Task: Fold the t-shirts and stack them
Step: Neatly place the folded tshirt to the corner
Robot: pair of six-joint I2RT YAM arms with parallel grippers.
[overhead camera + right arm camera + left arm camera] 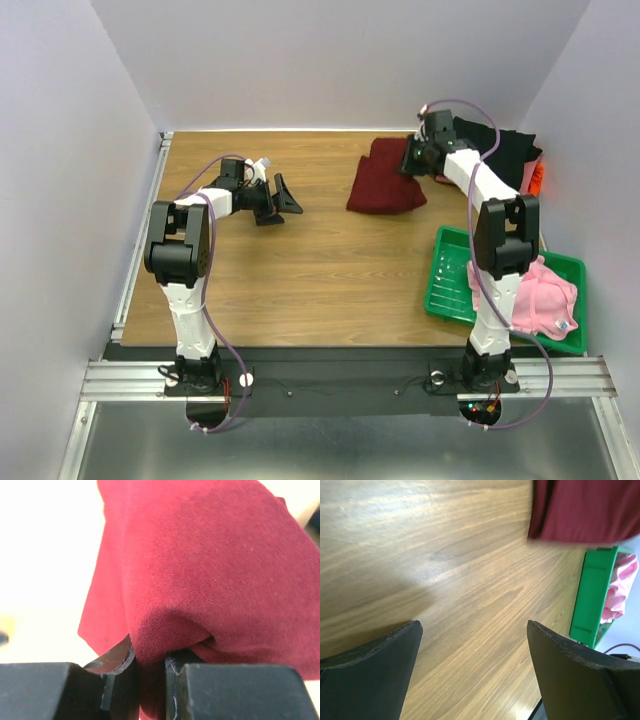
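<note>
My right pincer point(150, 662) is clenched on the maroon t-shirt point(385, 182) at the far right of the desk point(300, 265), while my left pincer point(284, 196) is released.

In my right wrist view, a bunched fold of the maroon cloth sits squeezed between my two fingers and the rest drapes away from them. From above, the shirt hangs loosely folded above the wood, with my right pincer at its right edge. Just beyond it is a black t-shirt point(500, 150) with an orange one point(534, 178) at its right side. A light pink t-shirt point(548, 296) lies crumpled in the green tray point(445, 278) near my right base. My left pincer is spread wide over bare wood, well apart from the maroon shirt.
</note>
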